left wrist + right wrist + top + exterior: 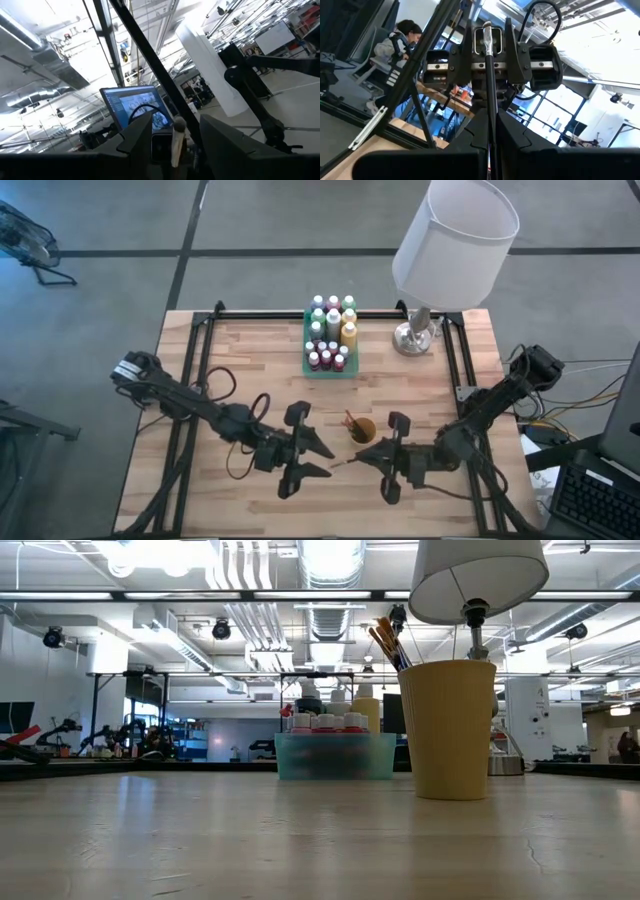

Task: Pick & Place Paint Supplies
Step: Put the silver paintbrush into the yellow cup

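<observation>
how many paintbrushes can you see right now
At least 3: two or so thin dark-handled paintbrushes stand in the small orange-yellow cup, and one thin paintbrush spans between the left gripper and right gripper. More may hide inside the cup.

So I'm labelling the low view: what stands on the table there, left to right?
Green tray of paint bottles → yellow cup holding brushes → lamp behind it.

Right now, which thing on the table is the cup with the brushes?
Find the big white lamp at the table's far edge. Come toward the arms: the small orange-yellow cup stands alone, unlike the bottles crowded in the green tray, with paintbrushes poking out.
</observation>
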Motion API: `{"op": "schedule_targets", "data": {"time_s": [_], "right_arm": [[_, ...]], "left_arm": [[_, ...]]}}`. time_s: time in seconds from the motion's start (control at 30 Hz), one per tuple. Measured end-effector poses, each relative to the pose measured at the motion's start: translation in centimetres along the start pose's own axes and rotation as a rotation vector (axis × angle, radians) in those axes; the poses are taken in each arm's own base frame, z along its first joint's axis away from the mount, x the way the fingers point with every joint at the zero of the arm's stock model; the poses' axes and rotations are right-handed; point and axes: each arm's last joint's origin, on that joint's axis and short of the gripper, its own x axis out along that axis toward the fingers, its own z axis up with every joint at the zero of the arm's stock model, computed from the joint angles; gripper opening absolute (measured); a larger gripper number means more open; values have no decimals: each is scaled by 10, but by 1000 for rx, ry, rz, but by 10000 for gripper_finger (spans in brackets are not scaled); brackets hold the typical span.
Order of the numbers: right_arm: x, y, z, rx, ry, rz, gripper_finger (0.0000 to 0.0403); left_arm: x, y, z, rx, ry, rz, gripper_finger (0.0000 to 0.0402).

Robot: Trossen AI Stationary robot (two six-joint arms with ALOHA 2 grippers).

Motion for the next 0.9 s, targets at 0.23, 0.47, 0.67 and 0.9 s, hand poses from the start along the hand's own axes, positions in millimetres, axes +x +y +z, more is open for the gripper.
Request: {"op": "schedule_targets", "data": {"time_s": [0.23,0.47,0.67,0.9], "right_arm": [[5,-5,-4,-1,-12,-1,11],[9,-11,-6,-1,-13,-18,11],[10,-12,-8,-3,-12,-19,11],[10,-11,-8,-7,-6,-15,11]], "left_arm": [[2,0,-9,-9,4,-33,171],[5,3,-6,-4,-16,-34,151],[7,6,-6,-7,-10,-30,94],[7,7,-7,-23,-7,-24,20]]}}
